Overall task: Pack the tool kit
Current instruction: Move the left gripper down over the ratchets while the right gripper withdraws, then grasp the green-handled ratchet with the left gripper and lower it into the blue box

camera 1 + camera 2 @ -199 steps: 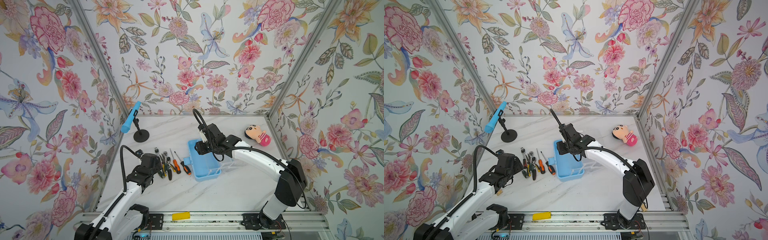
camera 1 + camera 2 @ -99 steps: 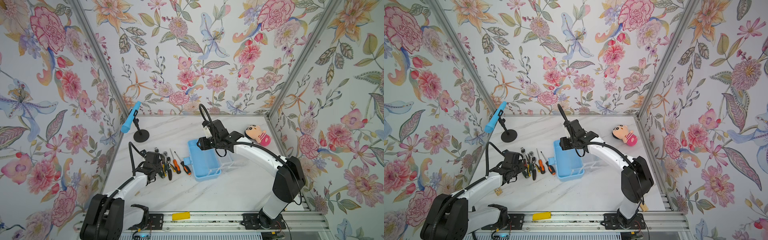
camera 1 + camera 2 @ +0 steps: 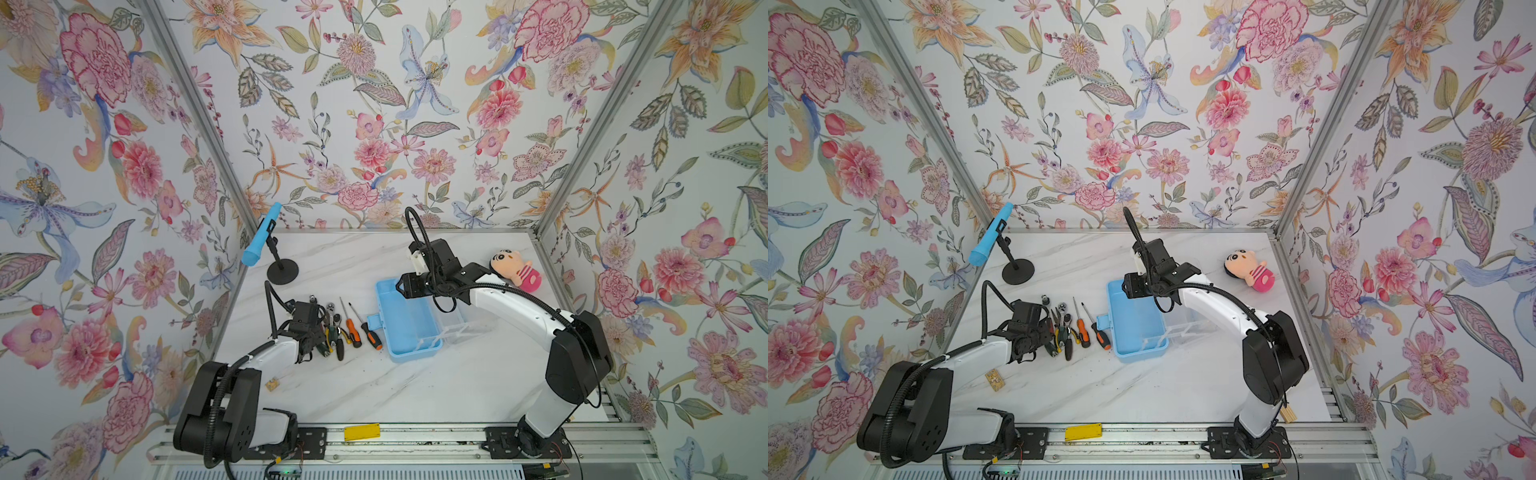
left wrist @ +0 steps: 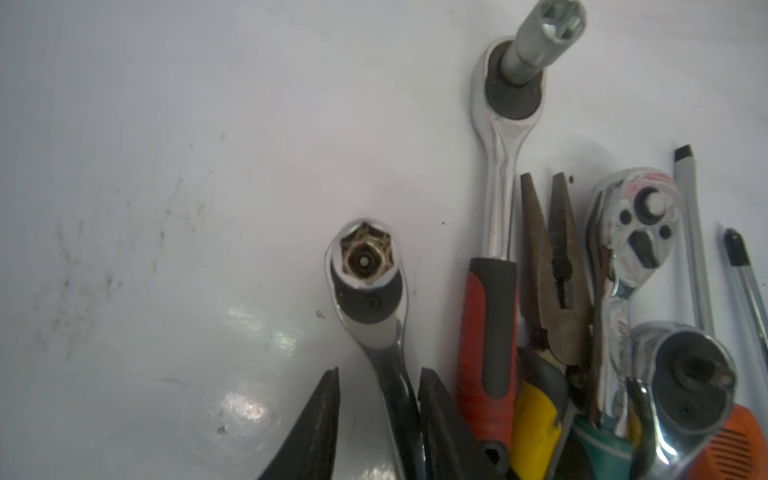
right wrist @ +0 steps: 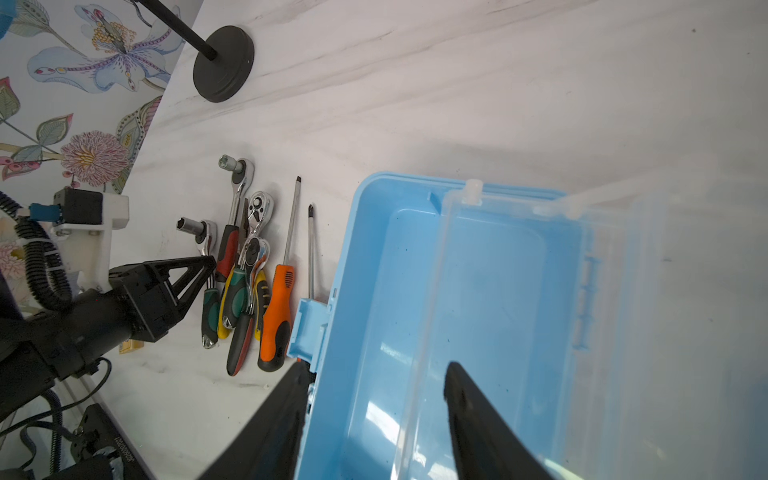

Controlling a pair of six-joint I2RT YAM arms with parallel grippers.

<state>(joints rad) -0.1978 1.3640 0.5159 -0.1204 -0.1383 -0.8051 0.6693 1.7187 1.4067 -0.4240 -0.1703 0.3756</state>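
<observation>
Nothing packed yet: light-blue plastic box (image 3: 405,320) lay open and empty mid white marble tabletop (image 3: 374,390), hand tools (image 3: 353,332) all beside it, toward the left edge. My left gripper (image 4: 378,374) straddled a chrome socket ratchet (image 4: 365,282), jaws apart, not clamped. My right gripper (image 5: 376,365) gaped in the air above the box.

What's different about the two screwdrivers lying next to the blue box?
The flat-tipped screwdriver ends in a flat blade; the cross-tipped screwdriver ends in a dark cross point. The cross-tipped one lies nearest the blue box, its grip close to the box's handle; the flat-tipped one lies beyond it, on the side away from the box. The flat tip reaches a little farther back. Both have orange-and-black grips and lie flat on the table, almost parallel.
</observation>
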